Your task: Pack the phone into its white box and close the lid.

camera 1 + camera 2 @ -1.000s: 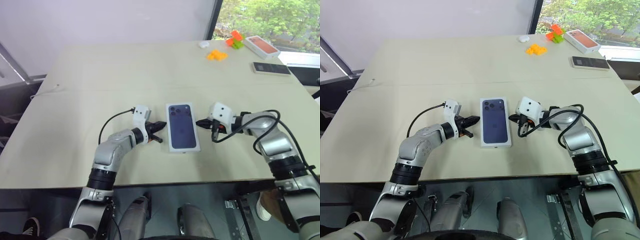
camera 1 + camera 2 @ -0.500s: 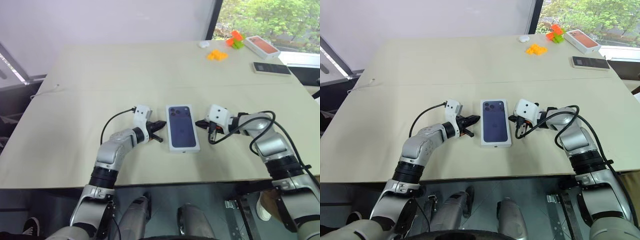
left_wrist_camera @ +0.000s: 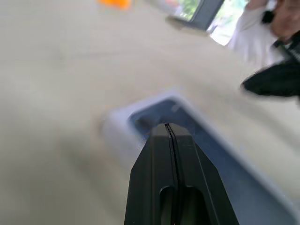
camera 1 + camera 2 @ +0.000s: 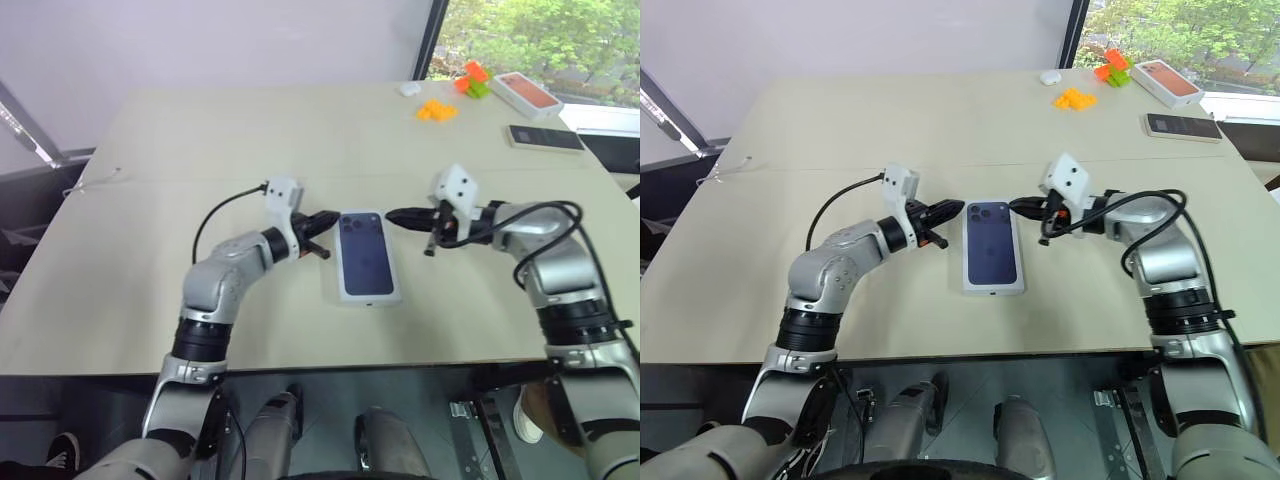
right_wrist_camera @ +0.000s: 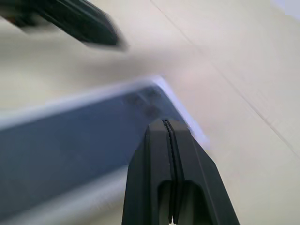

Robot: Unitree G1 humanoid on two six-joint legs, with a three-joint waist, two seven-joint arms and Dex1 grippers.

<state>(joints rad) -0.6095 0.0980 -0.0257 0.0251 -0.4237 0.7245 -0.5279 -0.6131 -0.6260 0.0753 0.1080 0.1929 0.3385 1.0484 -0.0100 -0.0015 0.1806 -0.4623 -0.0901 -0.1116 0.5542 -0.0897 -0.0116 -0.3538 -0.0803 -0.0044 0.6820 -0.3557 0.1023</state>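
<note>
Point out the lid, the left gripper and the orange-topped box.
lid (image 4: 992,252): right eye view, middle of its printed top face.
left gripper (image 4: 960,207): right eye view, tips of its shut fingers.
orange-topped box (image 4: 1166,82): right eye view, centre of its orange top.

Matt beige table (image 4: 200,140); smooth white cardboard lid (image 4: 365,258).

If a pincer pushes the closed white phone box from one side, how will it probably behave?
The white box lies flat on the table, so it should slide, not tip or roll. It looks like stiff cardboard, unlikely to bend. Its glossy printed lid may be slippery for the shut left pincer.
</note>
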